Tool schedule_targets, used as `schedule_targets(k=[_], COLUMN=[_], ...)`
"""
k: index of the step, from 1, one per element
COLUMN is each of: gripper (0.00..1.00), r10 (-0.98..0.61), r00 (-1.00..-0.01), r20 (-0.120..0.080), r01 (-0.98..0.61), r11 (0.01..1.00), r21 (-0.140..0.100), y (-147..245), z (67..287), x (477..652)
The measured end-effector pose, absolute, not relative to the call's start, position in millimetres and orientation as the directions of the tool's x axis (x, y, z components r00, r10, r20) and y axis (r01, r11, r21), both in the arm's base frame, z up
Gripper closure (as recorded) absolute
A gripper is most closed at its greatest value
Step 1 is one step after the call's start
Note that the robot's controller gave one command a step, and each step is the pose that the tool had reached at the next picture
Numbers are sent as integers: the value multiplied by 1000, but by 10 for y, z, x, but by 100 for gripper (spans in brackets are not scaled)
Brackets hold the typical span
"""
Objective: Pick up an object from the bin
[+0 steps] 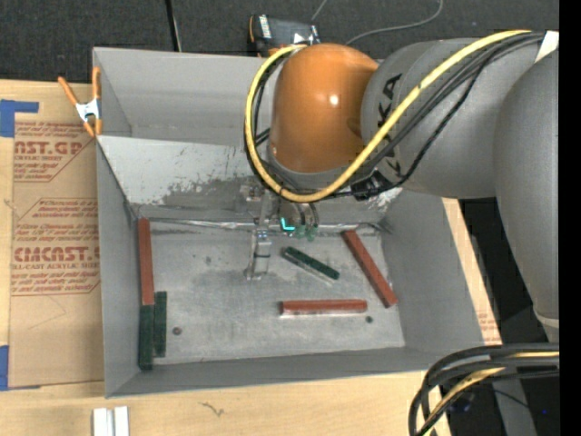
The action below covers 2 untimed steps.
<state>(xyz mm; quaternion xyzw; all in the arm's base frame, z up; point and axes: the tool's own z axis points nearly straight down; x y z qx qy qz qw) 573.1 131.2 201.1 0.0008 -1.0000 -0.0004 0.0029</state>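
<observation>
My gripper (260, 256) hangs below the orange wrist cover, low over the bin floor just behind the middle. A short dark green stick (310, 264) lies slantwise on the floor immediately right of it, its near end close to the gripper. In front of that stick, a red-brown stick (324, 307) lies flat, running left to right. Another red-brown stick (369, 267) lies slantwise further right. Nothing can be seen held in the gripper.
Along the bin's left wall lie a red-brown stick (145, 262) and, nearer the front corner, a dark green stick (152, 331). The arm and its cables cover the back right of the bin.
</observation>
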Motion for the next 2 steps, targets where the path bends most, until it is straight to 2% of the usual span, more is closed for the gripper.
schedule_targets(k=[1, 2], gripper=[0, 0], r10=[-29, 78], r00=[-1000, -997], r20=[2, 6], r01=[-29, 78], r11=[1000, 997], r21=[-3, 0], y=[470, -41], z=[1555, 660], x=[5890, 5599])
